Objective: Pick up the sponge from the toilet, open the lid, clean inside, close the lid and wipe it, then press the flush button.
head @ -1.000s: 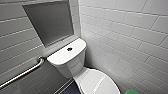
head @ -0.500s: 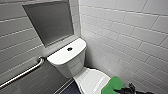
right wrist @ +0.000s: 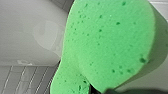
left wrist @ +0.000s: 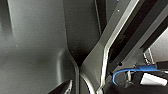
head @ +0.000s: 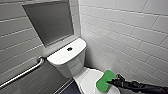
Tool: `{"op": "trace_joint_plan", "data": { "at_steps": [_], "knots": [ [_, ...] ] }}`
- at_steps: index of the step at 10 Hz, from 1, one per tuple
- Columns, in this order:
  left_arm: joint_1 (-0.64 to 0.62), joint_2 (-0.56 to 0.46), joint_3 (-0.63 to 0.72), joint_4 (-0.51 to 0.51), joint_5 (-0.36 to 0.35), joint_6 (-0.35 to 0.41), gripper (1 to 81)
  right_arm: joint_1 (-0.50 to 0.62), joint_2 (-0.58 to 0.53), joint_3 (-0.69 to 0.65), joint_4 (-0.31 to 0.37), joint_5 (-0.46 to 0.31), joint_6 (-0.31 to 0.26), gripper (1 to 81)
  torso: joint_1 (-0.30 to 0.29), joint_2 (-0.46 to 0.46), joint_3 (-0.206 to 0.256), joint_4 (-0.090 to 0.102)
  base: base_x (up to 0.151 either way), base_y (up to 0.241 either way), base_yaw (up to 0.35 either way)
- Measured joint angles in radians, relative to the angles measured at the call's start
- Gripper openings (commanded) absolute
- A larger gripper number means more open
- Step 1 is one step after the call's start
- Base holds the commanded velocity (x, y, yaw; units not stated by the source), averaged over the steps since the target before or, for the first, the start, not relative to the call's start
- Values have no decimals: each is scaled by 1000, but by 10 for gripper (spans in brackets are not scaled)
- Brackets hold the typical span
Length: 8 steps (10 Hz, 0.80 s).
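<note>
At the lower right of the head view, the right gripper (head: 110, 81) has its jaws pinching the edge of the green sponge (head: 103, 82), which it holds over the closed lid of the toilet (head: 87, 79); whether sponge and lid touch cannot be told. Whether the left gripper (left wrist: 65, 87) is spread or closed cannot be told. Farther up, at centre, the flush button (head: 69, 49) sits in the tank top. At left, a metal rail (head: 23, 73) runs along the tiled wall (head: 130, 30).

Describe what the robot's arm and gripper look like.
The right arm is slim, black and tube-like, ending in a black right gripper with a bulkier, knobbly body. The left wrist view shows dark grey moulded panels, a looped blue cable and a white tag.
</note>
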Motion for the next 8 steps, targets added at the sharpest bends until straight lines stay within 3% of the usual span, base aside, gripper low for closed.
{"op": "trace_joint_plan", "data": {
  "at_steps": [3, 6, 8],
  "knots": [
    [9, 25, -28, 1, -1, 1, 811, 62, 159, -210, 0, -30, 126, 10, 0, 0, 0, 0, 0, 0, 0],
    [10, 34, -45, 1, -1, 0, 811, 95, 251, -309, 10, -82, 260, 10, 0, 0, 0, 0, 0, 0, 0],
    [10, 39, -45, 1, -1, 0, 811, 107, 294, -348, 33, -97, 290, 10, 0, 0, 0, 0, 0, 0, 0]
  ]
}}
